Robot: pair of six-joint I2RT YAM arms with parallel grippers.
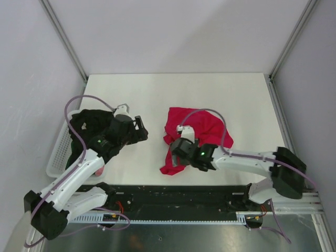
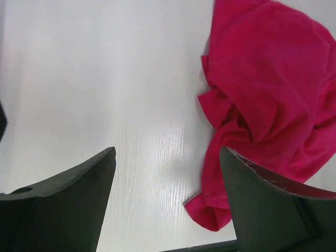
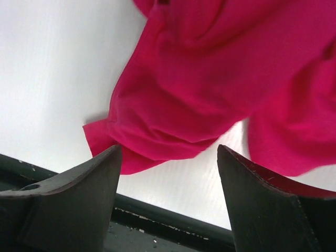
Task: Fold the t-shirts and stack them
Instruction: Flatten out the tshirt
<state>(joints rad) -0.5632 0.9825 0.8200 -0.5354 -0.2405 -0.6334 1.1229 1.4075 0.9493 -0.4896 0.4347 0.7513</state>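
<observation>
A crumpled red shirt (image 1: pixel 197 128) lies at the near edge of the table (image 1: pixel 157 94), with the left gripper (image 2: pixel 167 157) and right gripper (image 3: pixel 168 157) both gaping empty; a grab here would probably pinch bunched layers or drag cloth overboard.

The red t-shirt (image 1: pixel 197 131) is plain bright red, a bit pinkish, all one colour. The black t-shirt (image 1: pixel 89 123) is plain black. The basket (image 1: pixel 58 157) is white, with a grid of little holes. A pale pink cloth (image 1: pixel 98 169) peeks out next to it. The desk (image 1: pixel 210 89) is white with thin, faint wood lines. The arms (image 1: pixel 79 176) are white with black parts, and each has a tiny green light. Their cables (image 1: pixel 73 131) are greyish purple. The left tool (image 2: pixel 168 157) and the right tool (image 3: pixel 169 152) are dark grey, almost black.
</observation>
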